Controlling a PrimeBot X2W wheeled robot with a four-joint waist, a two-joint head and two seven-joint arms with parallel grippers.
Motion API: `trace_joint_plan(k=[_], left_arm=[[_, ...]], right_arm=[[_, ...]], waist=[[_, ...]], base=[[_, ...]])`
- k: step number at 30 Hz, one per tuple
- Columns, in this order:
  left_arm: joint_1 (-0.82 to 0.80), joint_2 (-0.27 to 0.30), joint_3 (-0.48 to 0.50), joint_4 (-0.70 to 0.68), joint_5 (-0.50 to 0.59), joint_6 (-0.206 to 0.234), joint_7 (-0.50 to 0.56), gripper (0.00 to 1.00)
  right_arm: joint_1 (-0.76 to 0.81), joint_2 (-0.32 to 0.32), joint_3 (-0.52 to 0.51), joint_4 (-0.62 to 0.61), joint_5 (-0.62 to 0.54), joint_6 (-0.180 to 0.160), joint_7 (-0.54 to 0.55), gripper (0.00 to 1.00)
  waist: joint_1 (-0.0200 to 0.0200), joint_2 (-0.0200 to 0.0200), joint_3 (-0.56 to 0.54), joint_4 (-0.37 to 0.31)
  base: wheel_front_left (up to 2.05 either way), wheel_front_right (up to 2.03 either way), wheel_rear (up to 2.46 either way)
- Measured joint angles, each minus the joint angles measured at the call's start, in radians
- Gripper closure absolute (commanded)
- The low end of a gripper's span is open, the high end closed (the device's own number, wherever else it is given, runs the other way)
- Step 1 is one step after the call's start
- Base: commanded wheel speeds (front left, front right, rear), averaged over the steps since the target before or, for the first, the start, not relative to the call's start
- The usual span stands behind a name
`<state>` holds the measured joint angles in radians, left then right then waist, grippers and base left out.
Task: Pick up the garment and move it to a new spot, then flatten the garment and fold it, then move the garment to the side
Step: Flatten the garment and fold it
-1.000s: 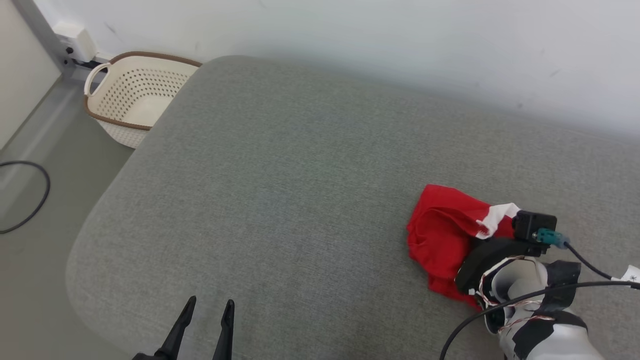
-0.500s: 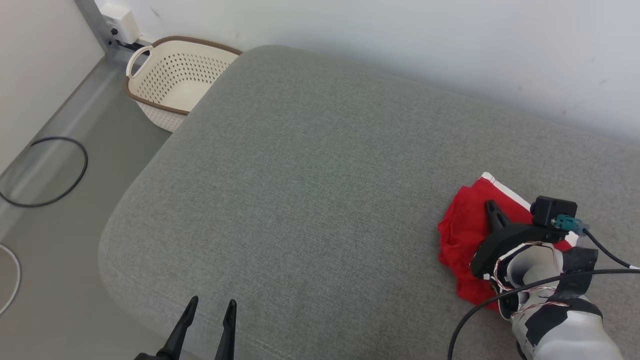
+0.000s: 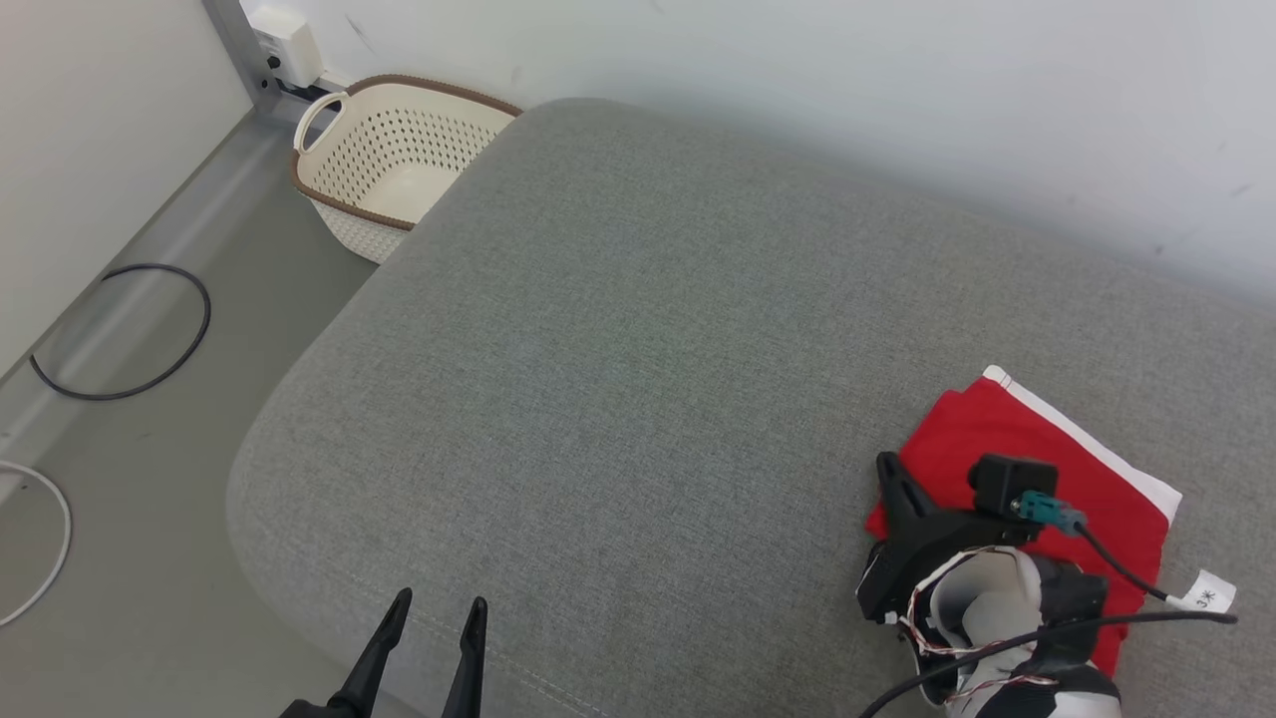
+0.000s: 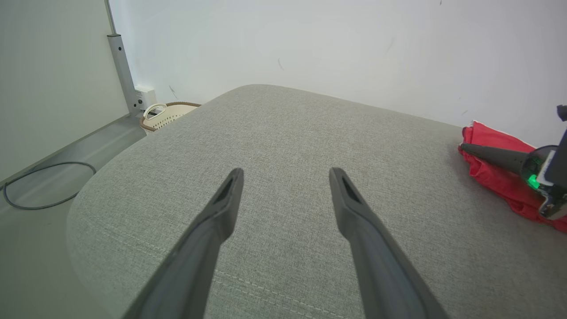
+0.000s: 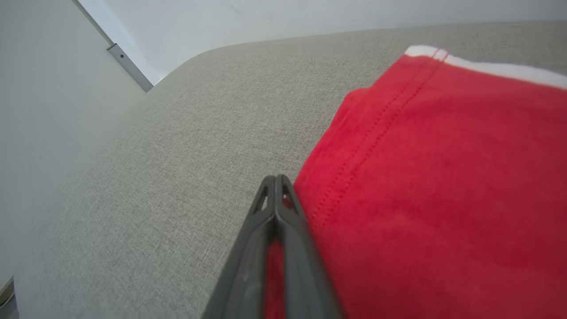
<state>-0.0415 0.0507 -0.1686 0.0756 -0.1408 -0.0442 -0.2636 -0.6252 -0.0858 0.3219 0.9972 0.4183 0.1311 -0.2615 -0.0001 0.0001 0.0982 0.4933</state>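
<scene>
red garment [image 3: 1037, 469] now flat, no longer bunched; right hand [image 3: 885, 469] fingers together at its edge, left hand [image 3: 440, 601] spread, empty

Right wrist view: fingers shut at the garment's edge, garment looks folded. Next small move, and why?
Probably open the right gripper and let go. Its fingers are shut at the garment's edge with red cloth between them, and the garment lies flat and folded near the cushion's right end, so the pinch seems done. The left gripper hangs open, well clear.
</scene>
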Motion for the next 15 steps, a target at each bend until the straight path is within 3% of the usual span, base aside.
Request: trace_joint_plan(k=[8, 15], left_arm=[[0.002, 0.0, 0.007, -0.005, -0.004, 0.009, 0.0, 0.0], [0.006, 0.0, 0.021, -0.006, -0.002, 0.009, 0.0, 0.0]], right_arm=[[0.016, 0.023, 0.067, -0.054, 0.034, 0.0, 0.0, 1.0], [0.015, 0.002, 0.076, -0.142, 0.066, 0.0, 0.0, 1.0]], waist=[[0.0, 0.0, -0.006, -0.029], [0.0, 0.0, -0.015, -0.069]], base=[[0.0, 0.0, 0.0], [0.0, 0.0, 0.0]])
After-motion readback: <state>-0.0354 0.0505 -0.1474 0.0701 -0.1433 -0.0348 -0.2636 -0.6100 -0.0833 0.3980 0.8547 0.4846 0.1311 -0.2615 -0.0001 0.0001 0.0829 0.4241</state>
